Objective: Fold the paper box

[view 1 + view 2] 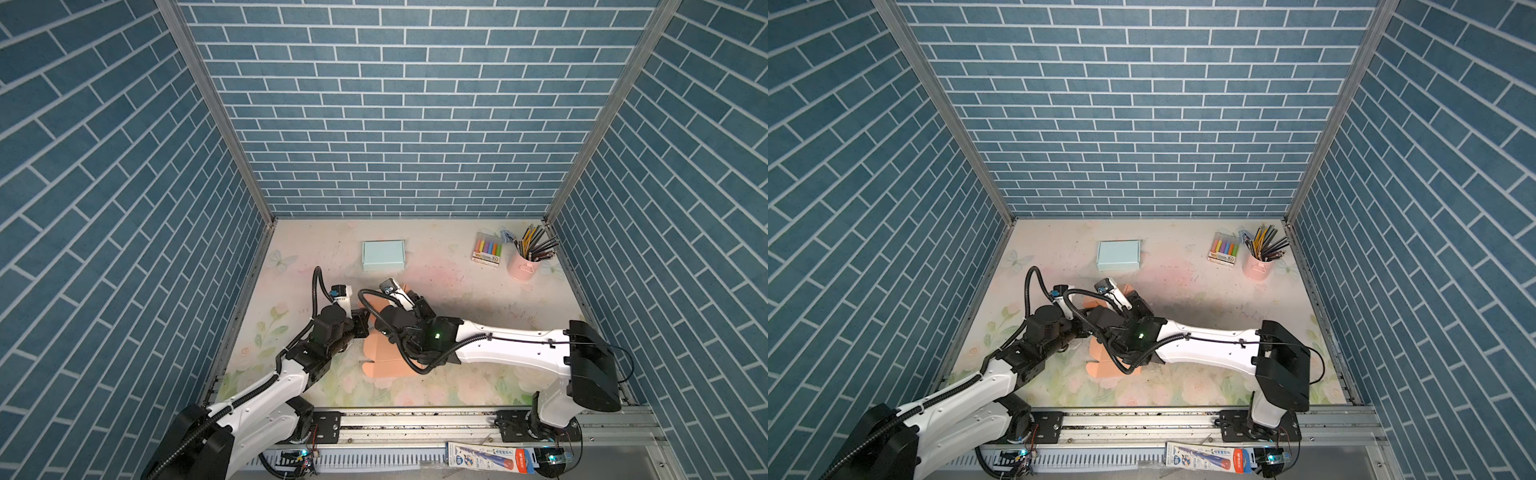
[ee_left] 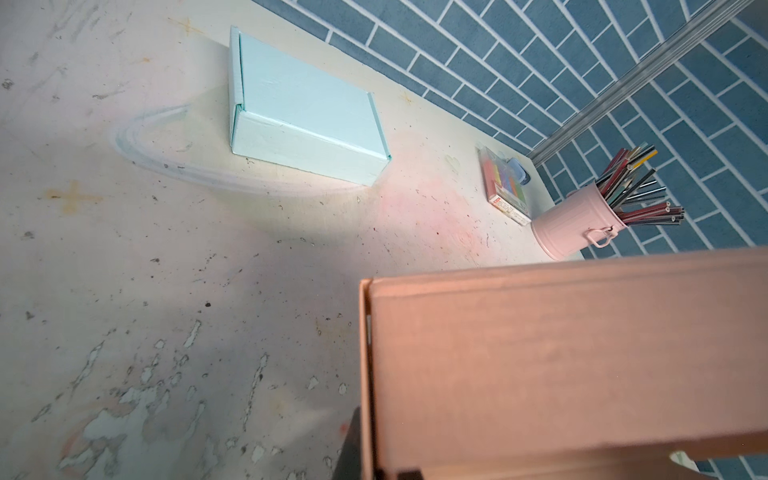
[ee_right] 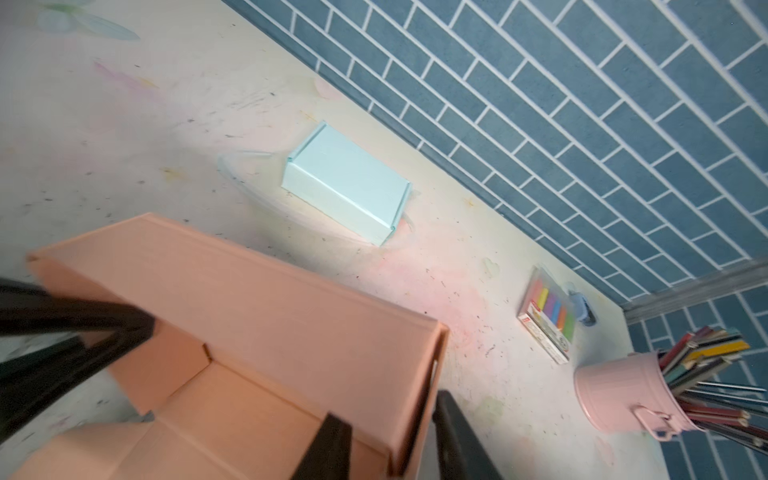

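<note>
The salmon paper box lies half folded in the middle of the table, mostly under the two arms in both top views. Its far wall stands upright and its floor lies open to the camera. My left gripper is shut on the box's left side wall, with one dark fingertip pressed against the wall's edge. My right gripper straddles the right side wall, one finger inside the box and the other outside. It is open, with a gap showing beside the wall.
A folded light blue box sits at the back centre. At the back right are a pack of coloured markers and a pink cup of pencils. Blue brick walls close in the table on three sides.
</note>
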You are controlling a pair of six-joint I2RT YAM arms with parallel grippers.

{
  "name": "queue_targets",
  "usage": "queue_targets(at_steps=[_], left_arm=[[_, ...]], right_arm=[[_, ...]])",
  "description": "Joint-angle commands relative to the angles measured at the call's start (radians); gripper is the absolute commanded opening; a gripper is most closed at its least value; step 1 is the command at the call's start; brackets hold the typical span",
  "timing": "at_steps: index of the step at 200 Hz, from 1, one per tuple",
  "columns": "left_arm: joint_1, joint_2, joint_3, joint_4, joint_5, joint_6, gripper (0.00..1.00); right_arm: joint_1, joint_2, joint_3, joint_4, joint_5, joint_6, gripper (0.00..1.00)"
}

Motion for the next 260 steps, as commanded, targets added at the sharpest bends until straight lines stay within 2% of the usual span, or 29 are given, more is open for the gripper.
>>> queue_targets(at_steps=[1,19,38,55,75,88,129,160,218,260], left_arm=[[-0.005,-0.026,0.01,-0.002,-0.039,0.039,0.08],[-0.006,-0.03,-0.001,0.004,-0.044,0.065,0.08],[-0.006,-0.037,-0.015,0.03,-0.035,0.106,0.08],[-0.006,-0.037,-0.03,0.062,-0.005,0.15,0.09],[-0.015,-0.031,-0.042,0.094,0.025,0.209,0.1],[-0.035,-0.027,-0.067,0.129,0.017,0.256,0.1],[-0.081,-0.032,-0.146,0.206,-0.017,0.294,0.11],[-0.104,0.016,-0.151,0.227,-0.063,0.296,0.15],[-0.155,0.156,-0.137,0.277,-0.163,0.32,0.15],[-0.193,0.231,-0.141,0.339,-0.206,0.325,0.15]], right_arm=[[0.006,-0.112,-0.053,0.094,-0.183,0.02,0.47],[0.003,-0.197,-0.095,0.123,-0.301,0.021,0.54],[-0.027,-0.291,-0.116,0.121,-0.423,0.05,0.57],[-0.096,-0.377,-0.16,0.162,-0.558,0.083,0.59],[-0.217,-0.438,-0.229,0.253,-0.771,0.137,0.6],[-0.267,-0.43,-0.25,0.289,-0.875,0.147,0.62],[-0.32,-0.286,-0.226,0.29,-1.053,0.163,0.62],[-0.335,-0.215,-0.254,0.311,-1.118,0.182,0.63],[-0.336,-0.109,-0.247,0.229,-1.064,0.129,0.63],[-0.338,-0.043,-0.24,0.238,-1.107,0.126,0.63]])
